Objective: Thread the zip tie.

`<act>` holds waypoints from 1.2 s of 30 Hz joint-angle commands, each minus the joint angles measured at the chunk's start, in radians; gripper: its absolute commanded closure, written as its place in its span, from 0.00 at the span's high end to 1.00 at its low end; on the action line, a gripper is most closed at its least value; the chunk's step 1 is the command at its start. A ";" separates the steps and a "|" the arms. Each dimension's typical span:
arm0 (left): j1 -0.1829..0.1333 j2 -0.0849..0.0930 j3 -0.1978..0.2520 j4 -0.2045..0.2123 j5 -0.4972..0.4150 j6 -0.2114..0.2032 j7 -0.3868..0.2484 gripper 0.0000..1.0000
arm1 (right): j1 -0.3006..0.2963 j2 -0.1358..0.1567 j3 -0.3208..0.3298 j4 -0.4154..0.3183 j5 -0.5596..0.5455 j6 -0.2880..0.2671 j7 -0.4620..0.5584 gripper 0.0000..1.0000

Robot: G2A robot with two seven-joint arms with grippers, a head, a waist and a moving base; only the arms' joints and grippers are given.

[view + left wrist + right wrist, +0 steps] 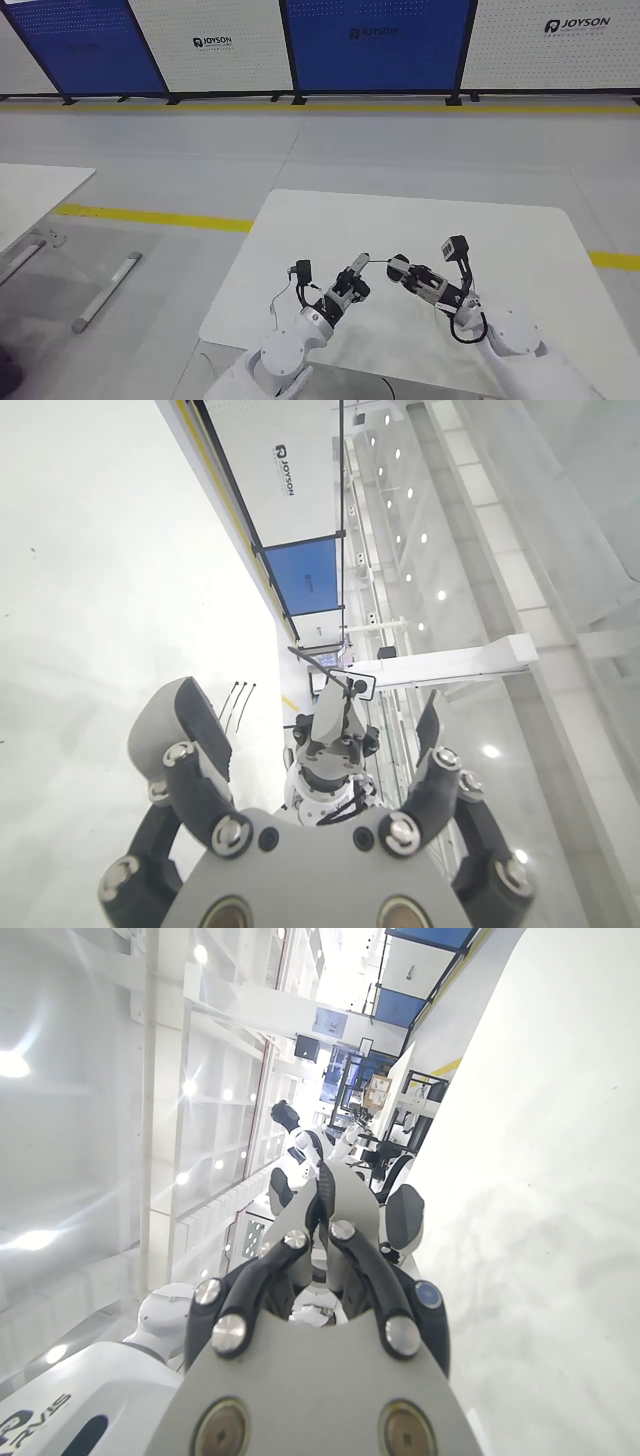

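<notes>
A black zip tie (320, 665) is held above the white table (500, 230) by my right gripper (345, 700), which is shut on it; one thin end sticks out past the fingertips. In the top view the tie (376, 259) spans the small gap between the two grippers. My left gripper (311, 700) faces the right one tip to tip, open, with the tie's free end in front of its spread fingers (200, 720). In the top view the left gripper (357, 268) and the right gripper (400, 267) meet near the table's front middle. The right gripper (325, 1178) has its pads pressed together.
Three spare black zip ties (239, 702) lie side by side on the table beyond the left gripper. Another white table (30, 195) stands to the left across the floor. Blue and white panels (380, 45) line the back.
</notes>
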 commanded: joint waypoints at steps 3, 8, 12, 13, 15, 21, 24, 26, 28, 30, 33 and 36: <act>0.000 0.000 0.000 0.000 0.000 0.000 0.000 1.00 | 0.000 0.000 0.000 0.000 0.000 0.000 0.000 0.00; -0.030 -0.008 0.014 0.002 -0.035 -0.024 0.002 1.00 | 0.000 0.000 0.000 0.000 0.000 0.000 0.000 0.00; -0.075 -0.021 0.047 0.029 -0.029 0.000 0.050 1.00 | 0.000 0.000 0.000 0.000 0.000 0.000 0.000 0.00; -0.075 -0.021 0.047 0.029 -0.029 0.000 0.050 1.00 | 0.000 0.000 0.000 0.000 0.000 0.000 0.000 0.00; -0.075 -0.021 0.047 0.029 -0.029 0.000 0.050 1.00 | 0.000 0.000 0.000 0.000 0.000 0.000 0.000 0.00; -0.075 -0.022 0.049 0.033 -0.029 0.001 0.047 1.00 | 0.000 0.000 0.000 0.000 0.000 0.000 0.000 0.00; -0.077 -0.026 0.044 0.040 -0.057 -0.023 0.057 1.00 | 0.000 0.000 0.000 0.000 0.000 0.000 0.000 0.00; -0.081 -0.029 0.046 0.046 -0.078 -0.033 0.057 1.00 | 0.000 0.000 0.000 0.000 0.000 0.000 0.000 0.00; -0.086 -0.031 0.046 0.054 -0.084 -0.038 0.055 0.80 | 0.000 0.000 0.000 0.000 0.000 0.000 0.000 0.00; -0.087 -0.032 0.046 0.059 -0.088 -0.038 0.053 0.31 | 0.000 0.000 0.000 0.000 0.000 0.000 0.000 0.00; -0.086 -0.033 0.044 0.067 -0.089 -0.043 0.050 0.02 | 0.000 0.000 0.000 0.000 0.000 0.000 0.000 0.00; -0.082 -0.033 0.041 0.072 -0.089 -0.047 0.042 0.00 | 0.000 0.000 0.000 0.000 0.000 0.000 0.000 0.00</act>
